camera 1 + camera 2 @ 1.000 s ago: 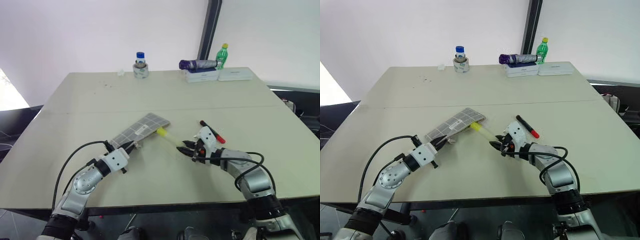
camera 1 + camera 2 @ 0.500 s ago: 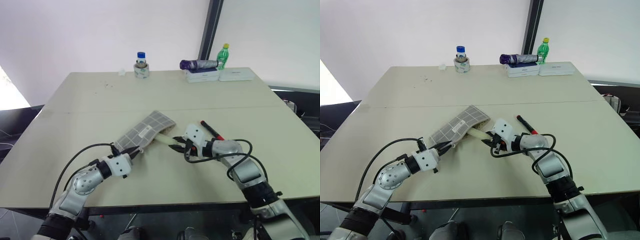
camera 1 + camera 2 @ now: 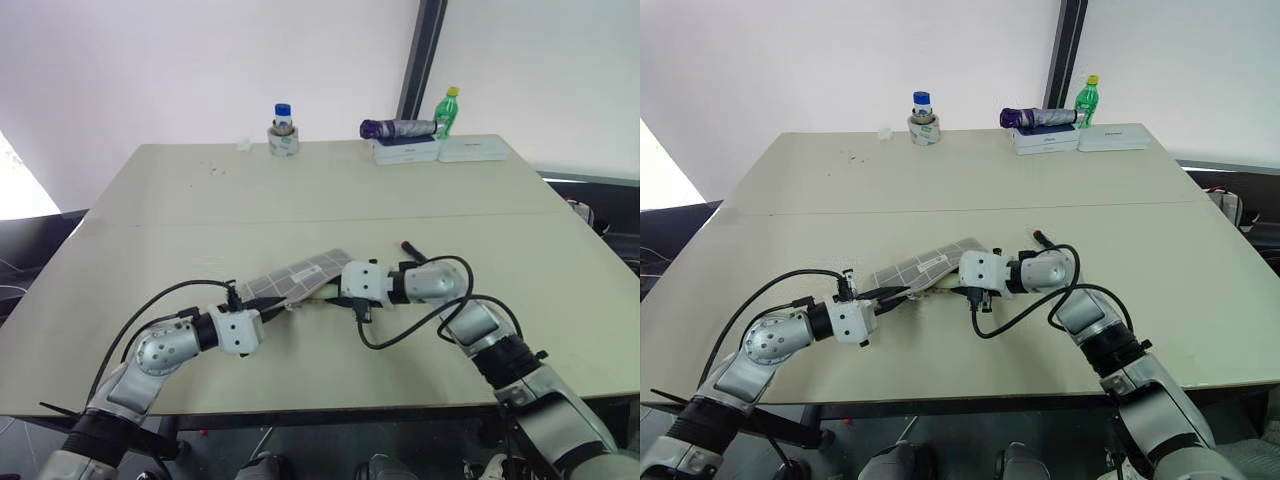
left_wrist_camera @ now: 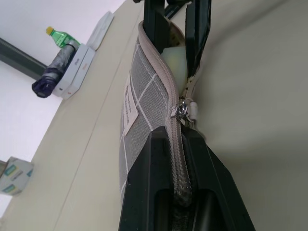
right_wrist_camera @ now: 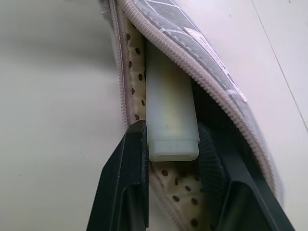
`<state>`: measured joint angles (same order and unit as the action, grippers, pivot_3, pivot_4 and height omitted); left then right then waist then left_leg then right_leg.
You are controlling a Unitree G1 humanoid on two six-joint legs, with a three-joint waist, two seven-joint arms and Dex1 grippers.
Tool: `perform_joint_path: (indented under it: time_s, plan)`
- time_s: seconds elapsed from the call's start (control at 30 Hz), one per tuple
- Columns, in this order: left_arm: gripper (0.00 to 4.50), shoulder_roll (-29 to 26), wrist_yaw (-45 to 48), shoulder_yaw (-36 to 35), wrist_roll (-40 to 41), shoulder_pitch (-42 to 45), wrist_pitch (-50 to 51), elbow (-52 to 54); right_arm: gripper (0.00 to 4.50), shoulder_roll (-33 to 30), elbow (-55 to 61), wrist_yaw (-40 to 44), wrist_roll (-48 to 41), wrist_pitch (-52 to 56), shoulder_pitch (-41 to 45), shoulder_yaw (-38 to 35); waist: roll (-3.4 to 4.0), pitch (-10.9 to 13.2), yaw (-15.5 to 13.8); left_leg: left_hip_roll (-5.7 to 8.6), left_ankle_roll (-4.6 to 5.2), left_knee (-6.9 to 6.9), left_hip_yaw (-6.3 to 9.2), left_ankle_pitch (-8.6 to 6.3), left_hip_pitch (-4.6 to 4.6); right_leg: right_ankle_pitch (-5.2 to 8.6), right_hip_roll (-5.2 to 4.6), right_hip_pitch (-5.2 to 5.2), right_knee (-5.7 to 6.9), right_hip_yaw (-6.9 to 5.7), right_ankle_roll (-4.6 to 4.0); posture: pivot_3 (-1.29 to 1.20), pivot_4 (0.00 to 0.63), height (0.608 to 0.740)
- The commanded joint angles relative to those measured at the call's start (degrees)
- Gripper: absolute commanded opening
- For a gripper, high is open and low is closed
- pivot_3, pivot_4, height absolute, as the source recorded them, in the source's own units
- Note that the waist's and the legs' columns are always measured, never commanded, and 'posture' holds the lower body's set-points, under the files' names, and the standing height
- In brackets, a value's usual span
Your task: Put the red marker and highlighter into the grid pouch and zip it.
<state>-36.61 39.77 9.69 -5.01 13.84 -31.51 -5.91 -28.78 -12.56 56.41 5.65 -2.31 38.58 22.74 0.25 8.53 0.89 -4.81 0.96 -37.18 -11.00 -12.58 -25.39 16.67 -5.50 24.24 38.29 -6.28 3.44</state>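
Note:
The grid pouch [image 3: 298, 276] is tilted up on its edge near the table's front. My left gripper [image 4: 175, 139] is shut on its zipper edge, just behind the zipper pull [image 4: 183, 111]. My right gripper [image 5: 171, 139] is shut on the highlighter [image 5: 171, 115], a pale yellow stub. Its front end sits inside the pouch's open mouth, against the dotted lining [image 5: 137, 77]. The red marker [image 3: 1038, 237] lies on the table behind my right wrist, mostly hidden by it.
Along the table's far edge stand a blue-capped jar on a tape roll [image 3: 282, 130], a folded purple umbrella [image 3: 395, 128] on white boxes [image 3: 440, 150], and a green bottle [image 3: 447, 110]. The table's front edge [image 3: 330, 410] is close below both arms.
My right gripper has carried the highlighter leftward and rolled, bringing its front end into the pouch's mouth. The left gripper has lifted the pouch's edge, so the pouch stands more upright.

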Motion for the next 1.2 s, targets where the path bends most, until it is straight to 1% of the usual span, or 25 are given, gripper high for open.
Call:
perform_joint_path:
  time_s: [0.03,0.13,0.23,0.27,0.3,0.33,0.43,0.47,0.6,0.67,0.77,0.83,0.87,0.93,0.97,1.0,1.07,1.13,1.2]
  plan:
    - [0.0,0.03,1.37,-1.68,4.46,1.18,0.37,1.65,0.84,1.11,-0.29,0.52,1.06,-5.33,1.39,0.9,0.0,0.0,0.02,0.0,0.0,0.0,0.0,0.0,0.0,0.0,0.0,0.0,0.0,0.0,0.0,0.0,0.15,0.74]
    - [0.0,-0.05,1.79,-2.01,4.8,1.95,0.48,0.89,0.84,1.57,-2.1,-0.74,3.36,-7.56,1.91,1.37,0.0,0.0,0.02,0.0,-0.02,0.0,0.0,0.01,0.0,0.0,0.02,0.0,0.0,0.0,0.0,0.0,0.15,0.74]
    - [0.0,-0.65,1.82,-2.35,4.08,2.46,-0.15,-1.2,0.84,2.21,-2.9,0.96,0.73,-4.79,2.26,-0.47,0.0,0.0,-0.04,0.02,-0.06,-0.02,0.0,0.04,0.0,0.0,0.02,-0.01,0.01,0.0,0.01,0.0,0.15,0.74]
    - [0.0,-0.79,1.66,-2.44,3.77,2.42,-0.5,-1.73,1.88,2.17,-2.85,1.33,0.19,-4.58,2.36,-0.94,0.0,0.0,-0.05,0.02,-0.06,-0.03,0.0,0.04,0.0,0.0,0.03,-0.02,0.01,0.0,0.01,0.0,0.15,0.74]
    - [0.0,-0.86,1.51,-2.49,3.59,2.37,-0.86,-2.17,2.21,2.02,-2.19,2.67,-1.25,-3.67,2.04,-1.44,0.0,0.0,-0.02,0.02,-0.06,-0.04,0.0,0.04,0.0,0.0,0.03,-0.02,0.01,0.0,0.0,0.0,0.15,0.74]
    - [0.0,-0.83,1.35,-2.59,3.62,2.32,-0.9,-2.46,2.75,1.88,-1.41,3.84,-2.55,-2.76,1.59,-1.84,0.0,0.0,0.03,0.02,-0.06,-0.04,0.0,0.04,0.0,0.0,0.03,-0.02,0.0,0.0,0.0,0.0,0.15,0.74]
    - [0.0,-0.56,0.64,-2.94,3.66,2.07,-0.43,-2.88,4.35,2.08,1.04,2.7,-3.23,-0.99,-0.31,-2.65,0.0,0.0,0.0,0.01,-0.06,-0.04,0.01,0.04,0.0,0.0,0.04,-0.02,0.01,0.0,0.0,0.0,0.15,0.74]
    - [0.0,-0.4,0.32,-3.07,3.52,2.01,-0.38,-3.1,4.47,2.26,2.17,1.85,-3.13,-1.2,-1.16,-2.84,0.0,0.0,-0.01,0.01,-0.06,-0.04,0.01,0.04,0.0,0.0,0.04,-0.02,0.01,0.0,0.0,0.0,0.15,0.74]
    - [0.0,-0.1,-1.22,-3.91,2.69,1.45,-0.17,-3.7,4.47,0.93,8.51,2.07,-6.72,2.3,-5.08,-5.62,0.0,0.0,-0.04,0.0,-0.06,-0.04,0.01,0.03,0.0,0.0,0.03,-0.02,0.01,0.0,0.0,0.0,0.15,0.74]
    - [0.0,-0.32,-1.79,-4.22,2.34,0.95,-0.76,-3.92,4.47,-0.36,12.47,2.65,-9.8,6.13,-8.01,-7.74,0.0,0.0,-0.16,-0.01,-0.05,-0.04,0.02,0.03,-0.01,0.0,0.02,-0.02,0.01,0.0,0.0,0.0,0.15,0.74]
    - [0.0,-0.47,-2.54,-4.89,2.54,-0.19,-0.8,-3.92,4.47,-2.15,22.15,1.79,-18.5,14.52,-16.24,-14.24,-0.01,0.0,-0.33,0.0,0.07,-0.05,0.07,-0.05,0.0,0.0,-0.01,-0.06,-0.01,0.0,0.0,0.0,0.15,0.74]
    - [0.0,-0.53,-2.89,-5.16,2.38,-0.87,-1.19,-3.97,4.47,-1.37,26.36,-1.56,-23.98,18.72,-21.9,-20.2,-0.03,0.0,-0.24,-0.01,0.21,-0.03,0.13,-0.13,0.0,0.0,-0.02,-0.09,-0.04,-0.02,0.0,0.0,0.15,0.74]
    - [0.0,-0.37,-3.01,-5.32,2.47,-1.03,-1.17,-4.08,4.47,-0.95,26.8,-3.32,-24.23,18.5,-23.59,-21.96,-0.03,0.0,-0.23,-0.01,0.22,-0.03,0.16,-0.14,0.0,0.0,-0.02,-0.11,-0.04,-0.03,-0.01,0.0,0.15,0.74]
    - [0.0,-0.23,-3.09,-5.35,2.31,-1.48,-1.73,-4.26,4.47,1.84,24.92,-10.81,-23.09,17.63,-27.06,-26.17,-0.06,0.0,-0.08,-0.01,0.26,-0.03,0.17,-0.17,0.02,-0.01,-0.02,-0.13,-0.04,-0.04,-0.02,0.0,0.15,0.74]
    - [0.0,0.06,-3.19,-5.23,2.43,-1.61,-1.8,-4.44,4.47,3.0,23.14,-16.45,-18.9,13.83,-29.29,-27.66,-0.07,0.0,-0.05,-0.01,0.27,-0.04,0.18,-0.17,0.05,-0.01,-0.01,-0.15,-0.04,-0.04,-0.02,0.0,0.15,0.74]
    - [0.0,0.23,-3.28,-4.86,2.09,-1.59,-2.19,-4.67,4.47,5.21,22.51,-21.05,-17.6,12.07,-31.54,-29.72,-0.07,0.0,-0.09,-0.02,0.26,-0.04,0.19,-0.17,0.07,-0.01,0.0,-0.16,-0.04,-0.04,-0.02,0.0,0.15,0.74]
    - [0.0,0.83,-3.3,-4.31,1.87,-1.06,-2.43,-5.36,4.47,8.22,22.9,-26.96,-16.24,10.84,-34.44,-31.9,-0.08,-0.01,-0.22,-0.02,0.25,-0.03,0.21,-0.16,0.06,0.0,0.01,-0.16,-0.04,-0.06,-0.02,0.0,0.15,0.74]
    - [0.0,1.33,-3.18,-3.98,1.75,-0.35,-2.55,-6.05,4.47,10.15,23.4,-30.9,-15.86,11.84,-34.95,-33.05,-0.07,0.0,-0.11,-0.01,0.24,-0.02,0.19,-0.16,0.04,0.0,0.0,-0.14,-0.04,-0.05,-0.01,0.0,0.15,0.74]
    - [0.0,1.82,-3.05,-3.74,1.74,0.39,-2.66,-6.61,4.47,9.8,22.88,-32.63,-14.64,11.51,-34.62,-33.28,-0.07,0.0,-0.03,0.0,0.24,-0.02,0.17,-0.15,0.04,0.0,0.01,-0.14,-0.03,-0.04,-0.01,0.0,0.15,0.74]
